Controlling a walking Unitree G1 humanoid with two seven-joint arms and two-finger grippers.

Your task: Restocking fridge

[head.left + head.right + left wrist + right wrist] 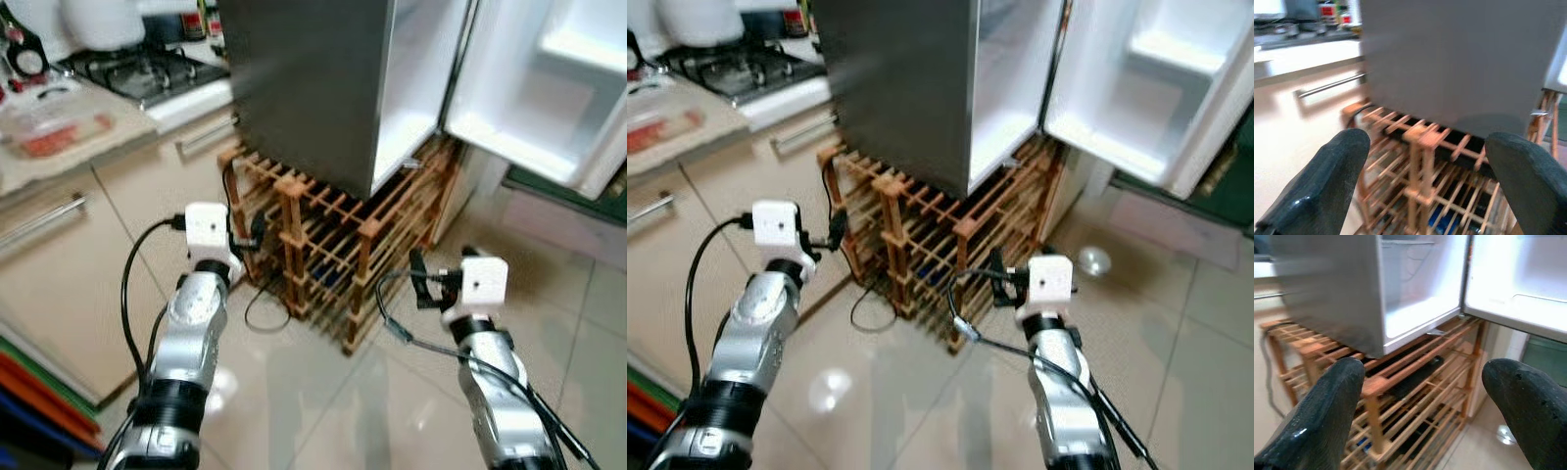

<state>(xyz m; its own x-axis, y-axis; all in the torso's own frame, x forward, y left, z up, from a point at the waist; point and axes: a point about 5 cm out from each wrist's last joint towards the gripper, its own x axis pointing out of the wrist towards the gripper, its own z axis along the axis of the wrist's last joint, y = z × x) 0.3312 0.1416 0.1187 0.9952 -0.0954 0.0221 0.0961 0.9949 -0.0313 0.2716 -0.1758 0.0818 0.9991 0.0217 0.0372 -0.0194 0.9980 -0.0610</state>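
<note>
fridge (313, 88) grey, on wooden rack (323, 245), its door (549, 88) swung wide, white interior bare | left gripper (1425, 186) fingers spread, holding nothing, near rack's left corner | right gripper (1420, 416) fingers spread, holding nothing, before rack's front edge | stove (147, 73) on counter (59, 147) at left

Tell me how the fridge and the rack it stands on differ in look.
The fridge is a solid grey box with smooth sides, while the wooden rack is an open lattice of thin slats. The fridge's door stands open on a white inside, whereas the rack has no door. The fridge sits on top; the rack stands on the tiled floor.
</note>
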